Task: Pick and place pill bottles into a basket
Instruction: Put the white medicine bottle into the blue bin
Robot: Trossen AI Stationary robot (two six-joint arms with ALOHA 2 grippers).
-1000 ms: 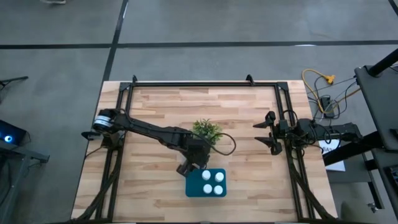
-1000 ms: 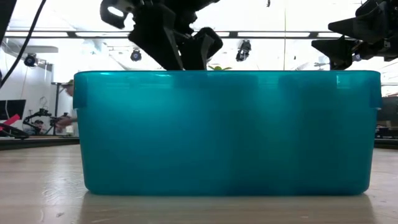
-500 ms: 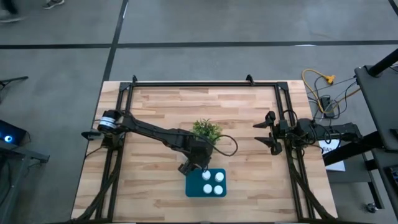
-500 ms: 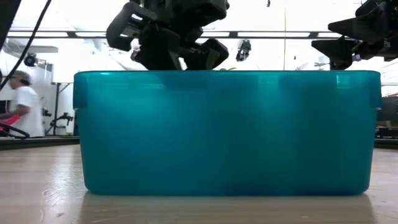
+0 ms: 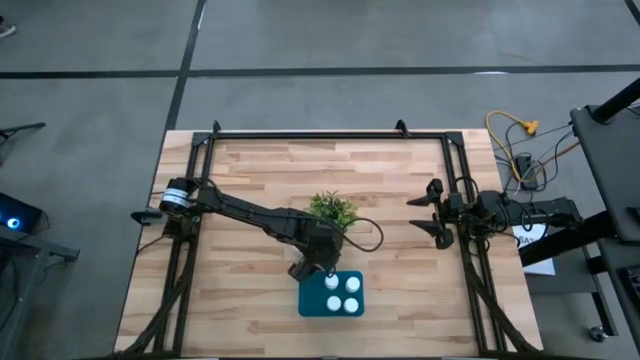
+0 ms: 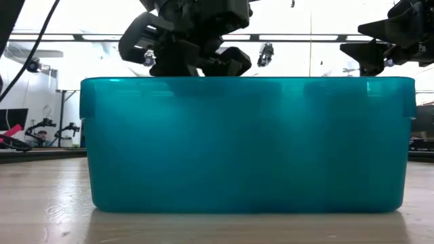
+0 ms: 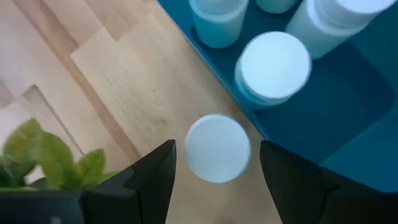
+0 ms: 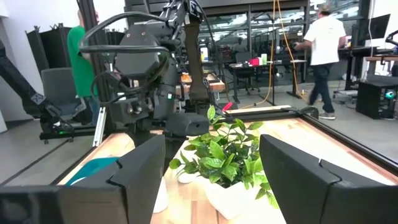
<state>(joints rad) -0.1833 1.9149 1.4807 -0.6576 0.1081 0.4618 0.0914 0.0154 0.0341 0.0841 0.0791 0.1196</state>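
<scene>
The teal basket (image 5: 302, 300) sits near the table's front edge and fills the low view (image 6: 244, 142). Several white pill bottles (image 5: 350, 305) stand inside it, seen close in the left wrist view (image 7: 273, 65). My left gripper (image 5: 318, 270) is open above the basket's far left corner. One white-capped bottle (image 7: 217, 148) shows between its fingers at the basket's edge (image 7: 249, 115), with a narrow gap on each side of the cap. What that bottle rests on is hidden by its cap. My right gripper (image 5: 428, 212) waits open at the table's right side.
A small green plant (image 5: 333, 210) in a white pot stands just behind the basket, close to my left arm, and it shows in the right wrist view (image 8: 230, 155). Black rails frame the table. People move in the room beyond the table.
My left gripper has moved down a little over the basket's far left corner. In the low view it has come down closer to the basket's rim. The basket and the bottles in it have stayed in place.
</scene>
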